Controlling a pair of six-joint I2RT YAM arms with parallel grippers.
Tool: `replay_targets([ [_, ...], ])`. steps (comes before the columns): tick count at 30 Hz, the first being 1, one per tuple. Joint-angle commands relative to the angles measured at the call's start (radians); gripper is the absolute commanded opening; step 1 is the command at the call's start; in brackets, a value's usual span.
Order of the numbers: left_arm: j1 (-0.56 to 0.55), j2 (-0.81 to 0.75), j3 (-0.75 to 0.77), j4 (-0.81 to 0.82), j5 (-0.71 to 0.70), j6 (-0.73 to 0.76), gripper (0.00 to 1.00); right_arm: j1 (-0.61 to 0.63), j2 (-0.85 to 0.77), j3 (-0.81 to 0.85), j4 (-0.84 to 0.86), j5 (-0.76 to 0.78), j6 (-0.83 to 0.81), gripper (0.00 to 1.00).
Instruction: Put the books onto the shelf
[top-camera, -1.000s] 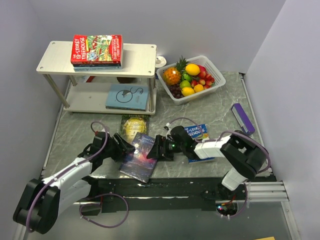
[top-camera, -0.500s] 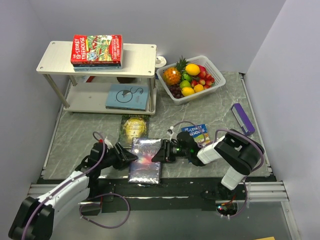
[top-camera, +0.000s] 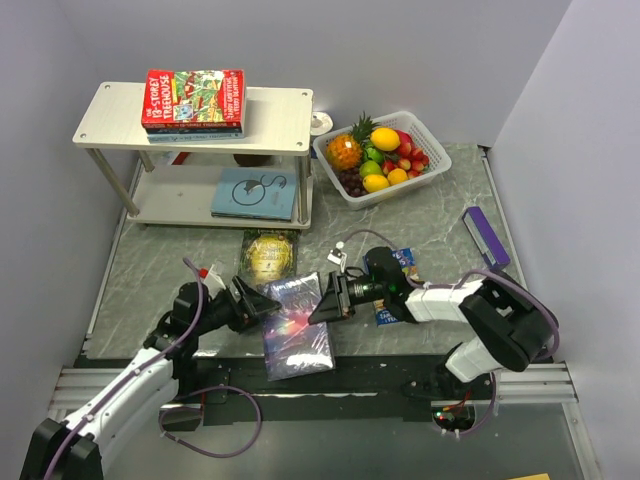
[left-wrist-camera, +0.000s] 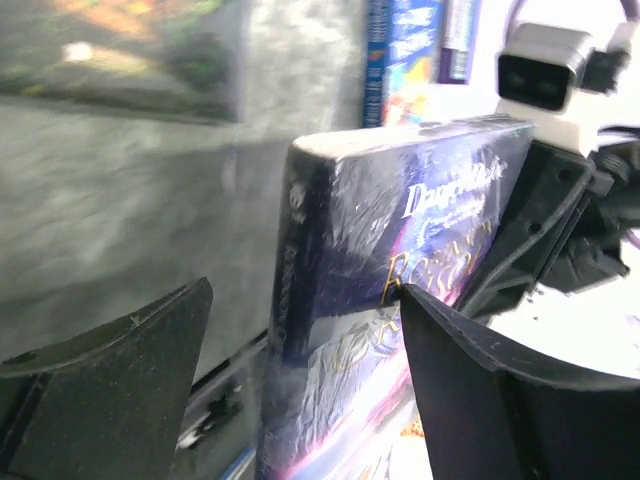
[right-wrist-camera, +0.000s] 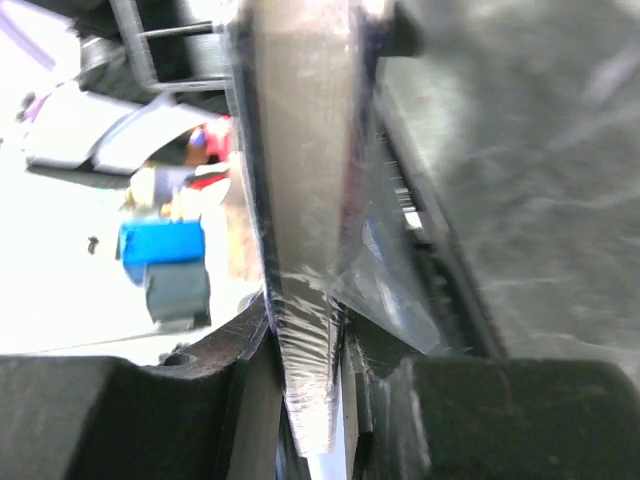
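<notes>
Right claw (top-camera: 326, 300) is pinched tight on the galaxy book (top-camera: 298, 332) at its 3 o'clock edge; left claw (top-camera: 262, 302), spread wide, straddles its 9 o'clock spine.

Grey marbled table top (top-camera: 440, 225) occupies the centre. Plain pale lilac-grey enclosure: back wall (top-camera: 420, 50) at 12 o'clock, left wall (top-camera: 35, 150) at 9, right wall (top-camera: 590, 130) at 3. Aluminium rail (top-camera: 535, 380) at 6 o'clock. Lighting even.
</notes>
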Motion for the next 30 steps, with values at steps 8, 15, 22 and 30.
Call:
replay_targets([
  [8, -0.002, -0.005, 0.121, 0.219, 0.179, 0.037, 0.73, -0.059, 0.059, 0.126, 0.562, -0.398, 0.415, 0.00],
  [15, 0.000, 0.048, 0.127, 0.434, 0.383, -0.016, 0.23, -0.078, 0.217, 0.140, 0.962, -0.443, 0.710, 0.00],
  [22, 0.001, -0.010, 0.145, 0.374, 0.338, -0.010, 0.01, -0.123, 0.162, 0.166, 0.916, -0.426, 0.680, 0.00],
  [30, 0.003, -0.312, 0.135, 0.051, -0.216, -0.063, 0.01, -0.201, -0.221, 0.363, -0.554, 0.087, -0.338, 0.35],
])
